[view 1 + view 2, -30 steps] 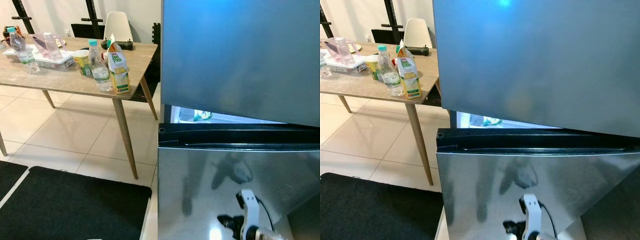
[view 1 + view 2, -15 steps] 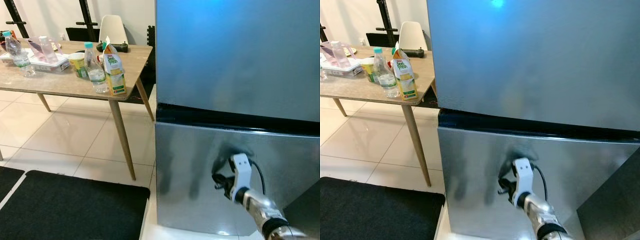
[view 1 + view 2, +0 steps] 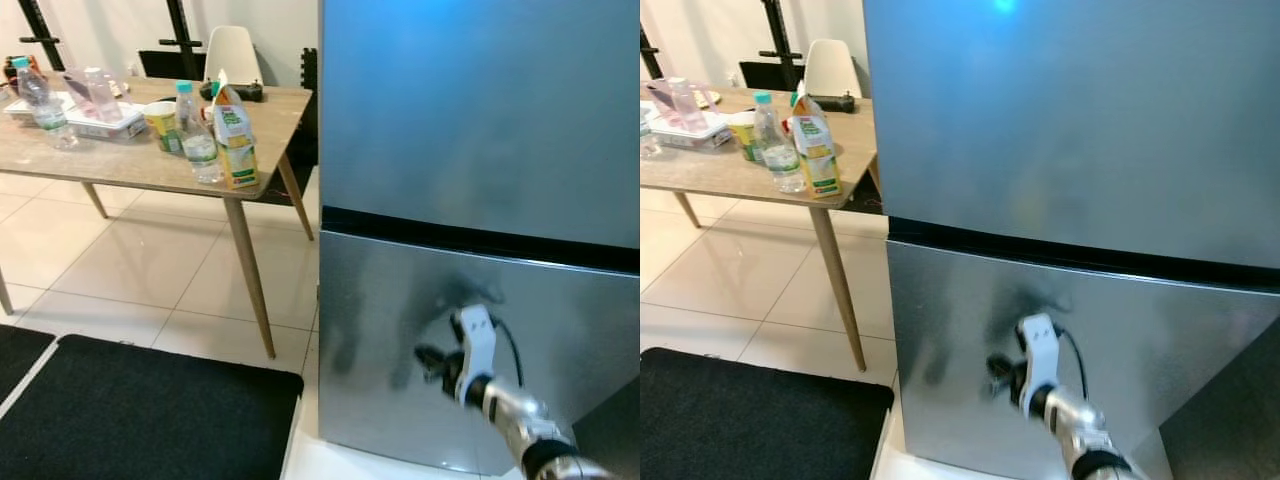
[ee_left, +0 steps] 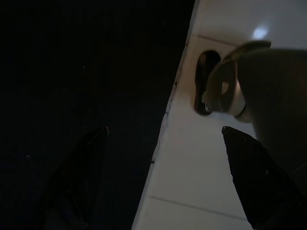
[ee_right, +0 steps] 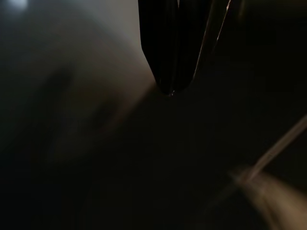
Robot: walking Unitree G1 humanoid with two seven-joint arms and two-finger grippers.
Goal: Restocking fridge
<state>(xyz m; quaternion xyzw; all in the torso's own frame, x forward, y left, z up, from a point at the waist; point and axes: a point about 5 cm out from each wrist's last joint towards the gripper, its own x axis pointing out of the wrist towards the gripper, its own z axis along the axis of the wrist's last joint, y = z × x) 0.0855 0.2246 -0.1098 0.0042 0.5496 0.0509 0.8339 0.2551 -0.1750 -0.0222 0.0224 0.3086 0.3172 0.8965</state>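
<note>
close up, the fridge is being faced, both doors shut. the right gripper is being moved in front of the lower door, fingers pressed together, nothing gripped. the left gripper is being hung over the dark mat and tile, fingers spread wide, empty. left of the fridge, a carton and bottles are being kept on the table.

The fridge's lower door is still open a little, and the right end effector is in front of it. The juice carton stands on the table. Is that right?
Not quite: the lower door is shut flush, as the left eye view shows. The right end effector is in front of it, and the juice carton stands on the table.
</note>
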